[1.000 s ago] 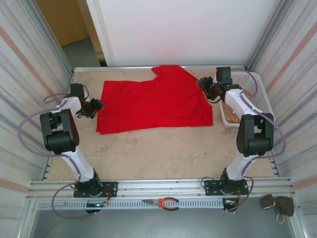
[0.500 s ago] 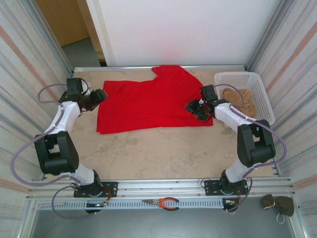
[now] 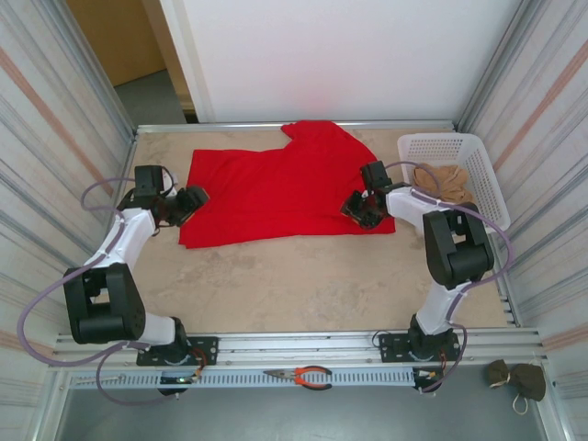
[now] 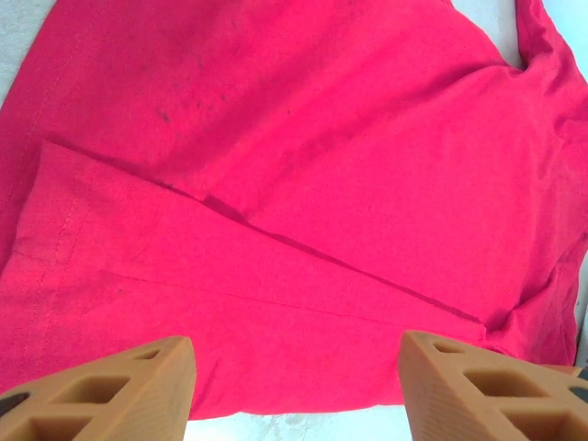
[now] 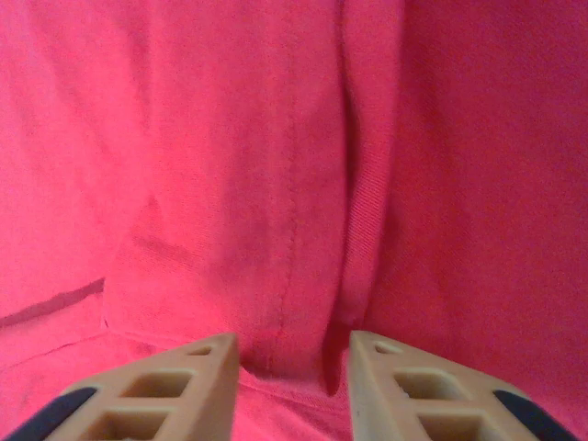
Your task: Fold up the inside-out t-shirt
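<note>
Red tee (image 3: pixel 276 193) lies flat just beside the white basket (image 3: pixel 432 144), grippers at both ends.
L gripper (image 4: pixel 294 367), far end from basket: jaws wide, empty. R gripper (image 5: pixel 294 354), basket end: jaws narrow astride a seam ridge, can't tell if pinched. Cloth looks light, floppy: grab hem corners. No lettering readable.

Legible text, labels, brands, numbers, signs: none.
Item: red t-shirt (image 3: pixel 276 188), plain fabric face with seams and hem stitching; no lettering can be read on it.
</note>
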Action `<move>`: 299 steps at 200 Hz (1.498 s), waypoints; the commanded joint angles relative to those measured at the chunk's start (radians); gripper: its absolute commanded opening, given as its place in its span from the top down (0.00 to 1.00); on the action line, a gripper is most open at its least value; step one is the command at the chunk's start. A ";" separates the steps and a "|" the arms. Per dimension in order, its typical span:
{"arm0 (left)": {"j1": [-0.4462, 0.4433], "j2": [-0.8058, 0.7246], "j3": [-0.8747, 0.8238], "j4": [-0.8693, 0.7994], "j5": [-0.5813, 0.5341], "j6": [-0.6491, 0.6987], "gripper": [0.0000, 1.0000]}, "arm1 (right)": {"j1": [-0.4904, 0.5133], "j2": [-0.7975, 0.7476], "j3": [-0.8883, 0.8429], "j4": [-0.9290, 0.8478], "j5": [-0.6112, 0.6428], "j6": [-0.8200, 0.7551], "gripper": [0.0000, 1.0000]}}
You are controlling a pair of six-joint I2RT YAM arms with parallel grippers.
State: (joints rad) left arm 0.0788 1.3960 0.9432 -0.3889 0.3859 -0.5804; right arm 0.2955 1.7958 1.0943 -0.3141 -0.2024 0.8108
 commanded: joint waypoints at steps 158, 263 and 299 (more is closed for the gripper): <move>0.000 -0.016 -0.017 0.012 0.047 -0.020 0.40 | -0.023 0.055 0.294 0.087 -0.214 -0.116 0.39; 0.067 -0.179 -0.270 -0.106 -0.067 -0.077 0.37 | -0.216 -0.304 -0.221 -0.112 0.002 -0.116 0.35; 0.067 -0.077 -0.278 -0.057 -0.075 -0.067 0.37 | -0.216 -0.233 -0.224 -0.086 -0.004 -0.098 0.35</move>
State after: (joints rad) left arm 0.1425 1.2625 0.6689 -0.4793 0.3359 -0.6445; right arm 0.0780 1.5108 0.8730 -0.3923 -0.2039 0.7204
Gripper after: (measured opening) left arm 0.627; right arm 0.653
